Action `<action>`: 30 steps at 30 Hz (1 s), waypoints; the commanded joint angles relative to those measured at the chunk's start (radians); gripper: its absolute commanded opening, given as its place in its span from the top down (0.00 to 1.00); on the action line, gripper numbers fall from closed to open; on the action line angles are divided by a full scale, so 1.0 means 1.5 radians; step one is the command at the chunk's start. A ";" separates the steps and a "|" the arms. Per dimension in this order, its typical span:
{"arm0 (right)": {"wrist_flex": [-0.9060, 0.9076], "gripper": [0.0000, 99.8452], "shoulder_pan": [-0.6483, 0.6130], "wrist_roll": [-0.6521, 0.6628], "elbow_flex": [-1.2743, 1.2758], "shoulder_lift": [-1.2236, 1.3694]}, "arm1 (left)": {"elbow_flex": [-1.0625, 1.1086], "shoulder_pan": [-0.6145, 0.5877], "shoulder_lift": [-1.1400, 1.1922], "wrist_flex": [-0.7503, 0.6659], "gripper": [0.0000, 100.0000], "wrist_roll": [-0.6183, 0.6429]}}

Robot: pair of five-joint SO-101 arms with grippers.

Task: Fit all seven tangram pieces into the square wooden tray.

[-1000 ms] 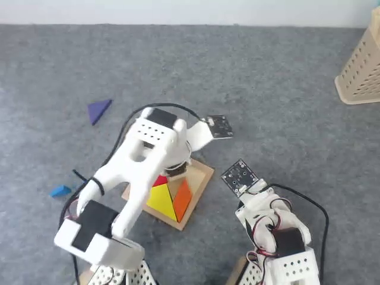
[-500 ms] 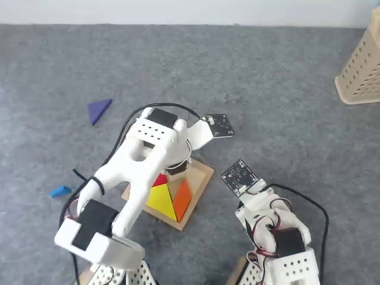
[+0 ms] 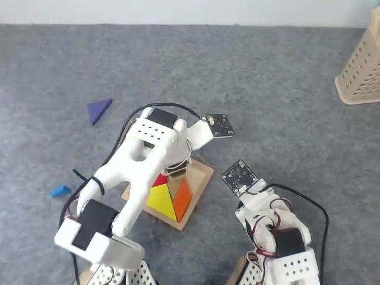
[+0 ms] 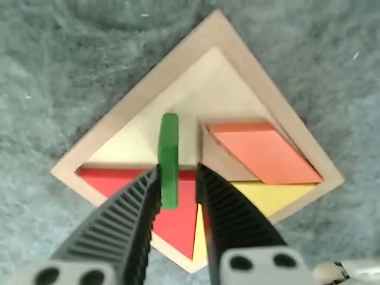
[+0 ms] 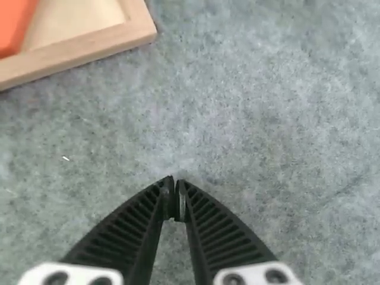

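Left arm unmoved; hand pinching green piece, apparently above tray

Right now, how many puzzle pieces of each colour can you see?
red piece: 1
yellow piece: 1
orange piece: 1
green piece: 1
purple piece: 1
blue piece: 1
wood-coloured piece: 1
Total: 7
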 commanded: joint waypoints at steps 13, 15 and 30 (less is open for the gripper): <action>0.004 0.99 0.001 -0.004 0.012 -0.010 | -0.114 -0.104 -0.002 -0.026 0.91 0.000; 0.004 0.99 0.001 -0.004 0.012 -0.010 | -0.107 -0.111 -0.002 -0.072 0.91 0.052; 0.004 0.99 0.001 -0.004 0.012 -0.010 | -0.062 -0.121 0.124 -0.175 0.91 0.143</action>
